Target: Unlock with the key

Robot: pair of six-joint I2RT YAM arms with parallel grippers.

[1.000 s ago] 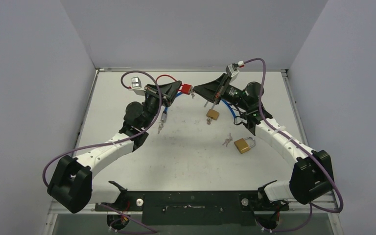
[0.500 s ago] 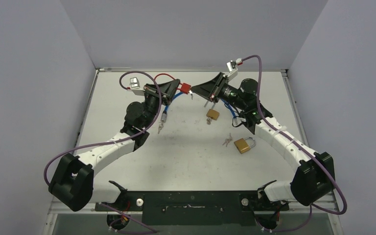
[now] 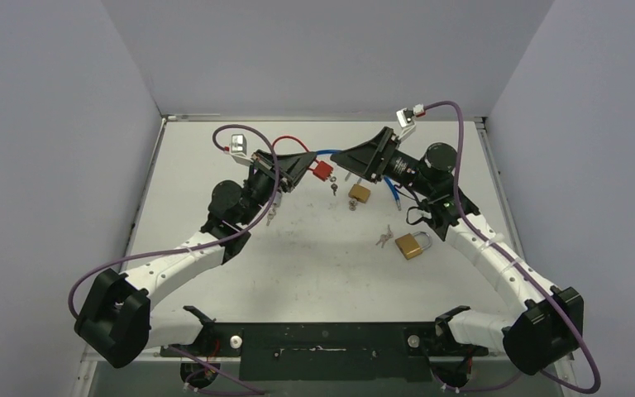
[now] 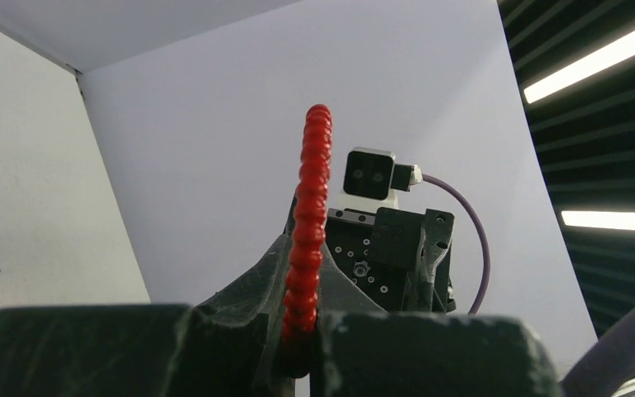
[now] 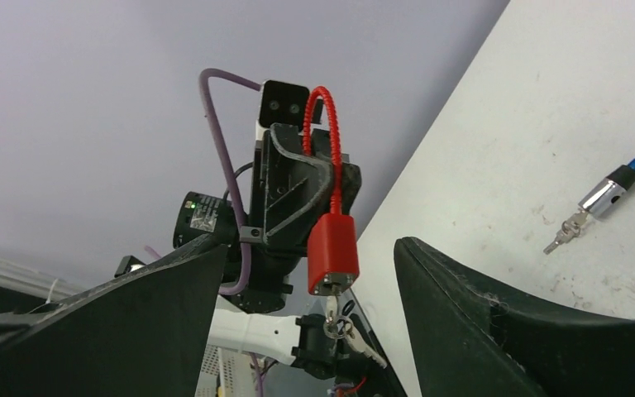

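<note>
The left gripper point(image 3: 300, 168) is closed tight on the red cable point(image 4: 306, 231) and holds the lock point(image 5: 333, 252) in the air over the far middle of the table point(image 3: 314, 273), at about 12 o'clock in the top view. The lock's red body hangs from the cable. The key point(image 5: 331, 308) sits in the keyhole at its 6 o'clock, with more metal dangling below it (a ring or a second key, too small to tell).

The right gripper point(image 3: 346, 159) is just beside the lock, at its 3 o'clock in the top view. Its fingers are spread wide and hold nothing. From its wrist camera the lock shows in the gap between them, touching neither.

The key is clearly in, so that part of the job is done. Whether it has been turned cannot be told. One end of the cable enters the top of the body at 12 o'clock. The other end runs behind the left gripper, so no release shows. What is probably left is to grip the key, turn it and pull the cable free.
</note>
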